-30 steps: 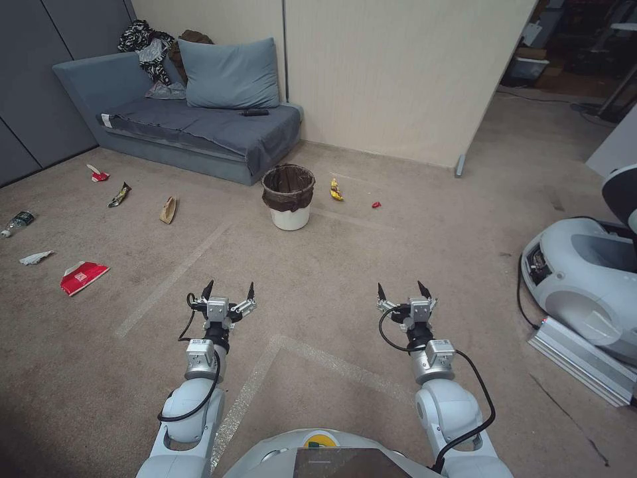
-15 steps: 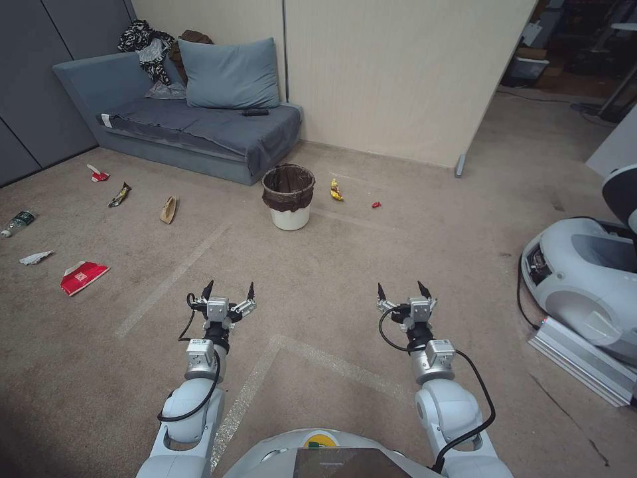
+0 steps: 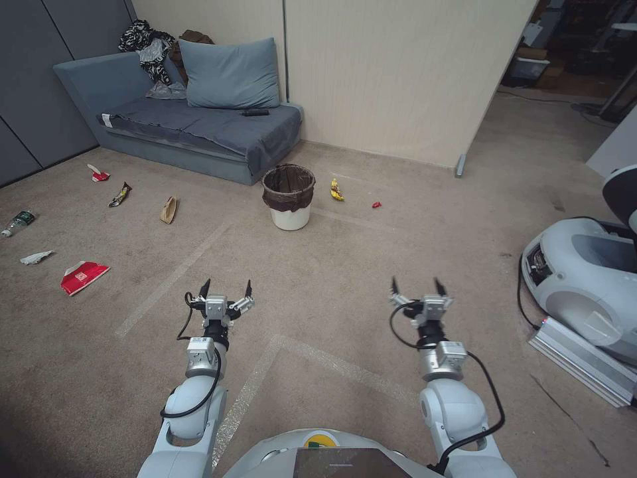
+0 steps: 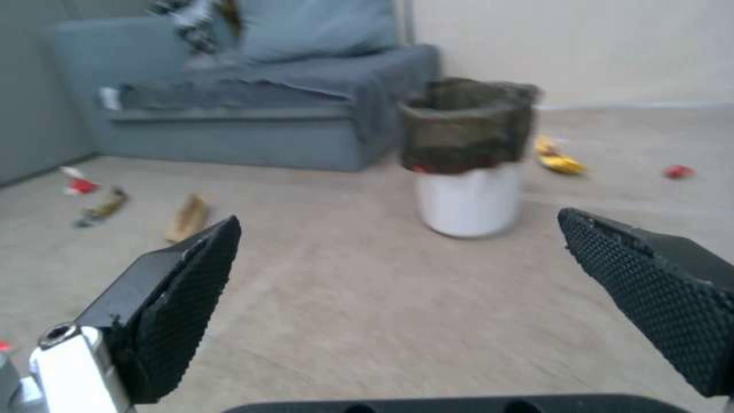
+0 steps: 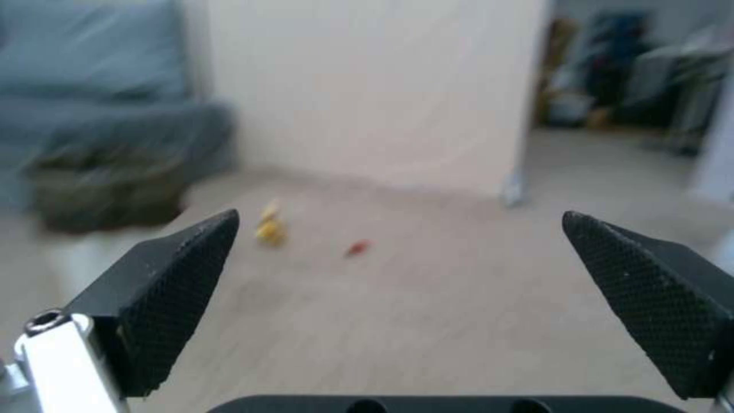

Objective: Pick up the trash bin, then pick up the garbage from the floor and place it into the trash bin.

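The trash bin (image 3: 288,198), a white bucket with a dark bag over its rim, stands upright on the carpet floor (image 3: 345,265) by the sofa corner; the left wrist view shows the trash bin (image 4: 468,160) ahead. Garbage lies scattered: a banana peel (image 3: 336,190) and a red scrap (image 3: 376,204) right of the bin, a brown paper bag (image 3: 168,210), a wrapper (image 3: 119,195), a red-white carton (image 3: 82,275), tissue (image 3: 34,257) and a bottle (image 3: 17,222) to the left. My left gripper (image 3: 225,288) and right gripper (image 3: 416,286) hover open and empty, well short of the bin.
A blue-grey sofa (image 3: 192,126) with a cushion stands behind the bin, against a beige partition (image 3: 398,73). Another robot's white base (image 3: 587,279) and a metal strip (image 3: 584,362) occupy the right side. Pale tape lines cross the carpet.
The right arm has shifted a little to the right and forward. The left arm moved only slightly. Bin and litter lie where they were.
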Robot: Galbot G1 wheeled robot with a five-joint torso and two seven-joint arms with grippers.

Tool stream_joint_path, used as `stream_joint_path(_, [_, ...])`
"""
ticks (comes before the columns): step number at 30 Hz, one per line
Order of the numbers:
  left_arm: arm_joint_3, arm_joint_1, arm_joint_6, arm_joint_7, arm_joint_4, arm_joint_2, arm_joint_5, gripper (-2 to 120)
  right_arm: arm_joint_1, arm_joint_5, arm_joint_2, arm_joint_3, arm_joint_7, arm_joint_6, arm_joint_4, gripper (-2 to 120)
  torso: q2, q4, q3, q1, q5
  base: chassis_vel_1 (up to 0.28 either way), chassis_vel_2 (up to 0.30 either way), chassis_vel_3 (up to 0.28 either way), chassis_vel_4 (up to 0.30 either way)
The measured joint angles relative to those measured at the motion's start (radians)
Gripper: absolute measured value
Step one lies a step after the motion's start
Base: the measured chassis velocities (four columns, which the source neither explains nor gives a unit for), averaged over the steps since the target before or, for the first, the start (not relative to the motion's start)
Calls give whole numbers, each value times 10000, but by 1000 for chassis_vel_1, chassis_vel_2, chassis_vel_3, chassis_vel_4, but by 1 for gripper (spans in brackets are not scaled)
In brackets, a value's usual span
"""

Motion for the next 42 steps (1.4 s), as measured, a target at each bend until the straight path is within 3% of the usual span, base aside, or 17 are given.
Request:
stream_joint_path(2, [181, -353, -259, -973, 322, 52, 193, 100, 28, 75, 246, 469, 707, 955, 59, 100, 0, 0, 0, 0, 0, 0, 0, 0, 0])
stream_joint_path(5, [282, -560, -398, -1529, 500, 82, 306, 100, 27, 203, 256, 588, 848, 1195, 151, 100, 0, -2, 0, 0, -2, 0, 0, 0, 0])
stream_joint_path(12, [391, -768, -694, -1999, 654, 210, 176, 100, 18, 347, 197, 621, 874, 1253, 247, 100, 0, 4, 0, 0, 0, 0, 0, 0, 0])
stream_joint_path(42, [410, -418, -897, -1653, 232, 357, -50, 100, 107, 703, -308, 509, 495, 408, 262, 100, 0, 1, 0, 0, 0, 0, 0, 0, 0])
